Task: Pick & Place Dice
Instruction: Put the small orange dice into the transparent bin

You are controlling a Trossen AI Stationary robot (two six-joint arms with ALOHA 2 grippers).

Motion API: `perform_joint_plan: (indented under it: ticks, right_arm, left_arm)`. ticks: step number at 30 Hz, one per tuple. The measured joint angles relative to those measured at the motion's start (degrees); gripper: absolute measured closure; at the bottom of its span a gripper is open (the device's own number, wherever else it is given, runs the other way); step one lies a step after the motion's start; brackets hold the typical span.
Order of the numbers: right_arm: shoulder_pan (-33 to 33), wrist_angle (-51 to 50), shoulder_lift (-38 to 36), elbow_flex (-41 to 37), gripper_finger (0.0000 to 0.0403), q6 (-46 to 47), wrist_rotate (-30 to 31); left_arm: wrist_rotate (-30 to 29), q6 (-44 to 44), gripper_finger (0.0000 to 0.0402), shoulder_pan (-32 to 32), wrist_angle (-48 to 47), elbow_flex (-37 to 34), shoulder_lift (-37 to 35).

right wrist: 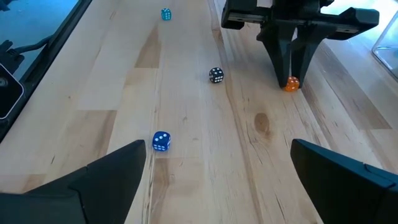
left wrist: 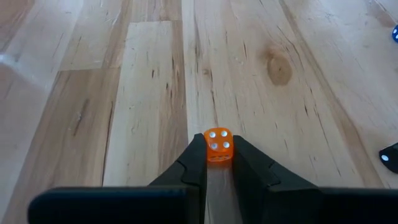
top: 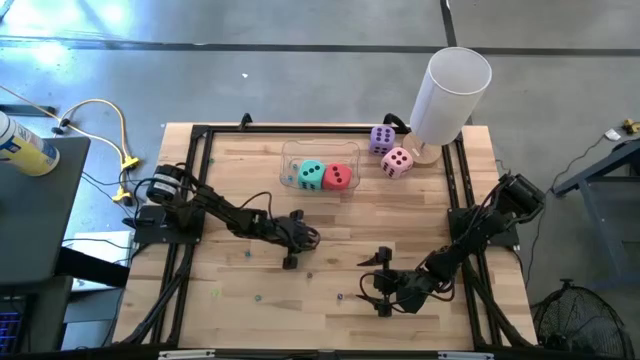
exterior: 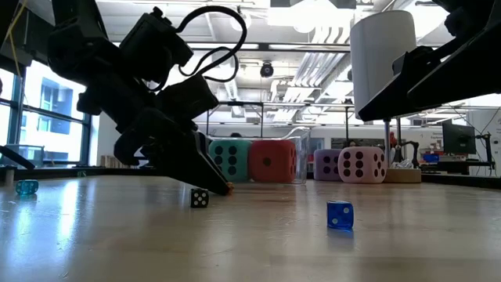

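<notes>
Left wrist view: nearest the lens, the left hand (left wrist: 219, 163) has its fingers pinched on a small orange die (left wrist: 218, 145) that rests on the wooden surface (left wrist: 124, 93).

Right wrist view: right hand (right wrist: 217, 180) spread wide, holding nothing. Ahead on the boards lie a blue die (right wrist: 160, 141), a black die (right wrist: 216, 75) and a teal die (right wrist: 166, 14), all apart from each other.

Low view: black die (exterior: 200, 198) sits just beside the left hand's tips; blue die (exterior: 339, 215) nearer the camera.

High view: clear bin (top: 292, 170) near the surface's far edge holds the big teal-green die (top: 311, 175) and big red die (top: 337, 177), touching. Purple die (top: 381, 139) and pink die (top: 397, 162) sit outside it, toward the far right corner by the white cylinder (top: 448, 92).

Progress, prob. about halfway for the big dice: two binned, two left. Small dice not yet moved, orange one just gripped.
</notes>
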Motion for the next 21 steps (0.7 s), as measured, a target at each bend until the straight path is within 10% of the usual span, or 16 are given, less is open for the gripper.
perform_joint_plan:
  ticks: [11, 21]
  right_arm:
    - [0.00, 0.00, -0.02, 0.00, 0.0011, 0.43, 0.00]
    - [-0.15, 0.10, 0.00, 0.00, 0.0011, 0.33, 0.16]
  left_arm:
    - [-10.34, 4.52, 0.0360, 0.13, -21.57, -0.26, -28.33]
    - [-19.11, 12.14, 0.0360, 7.95, -22.90, -0.14, -47.60]
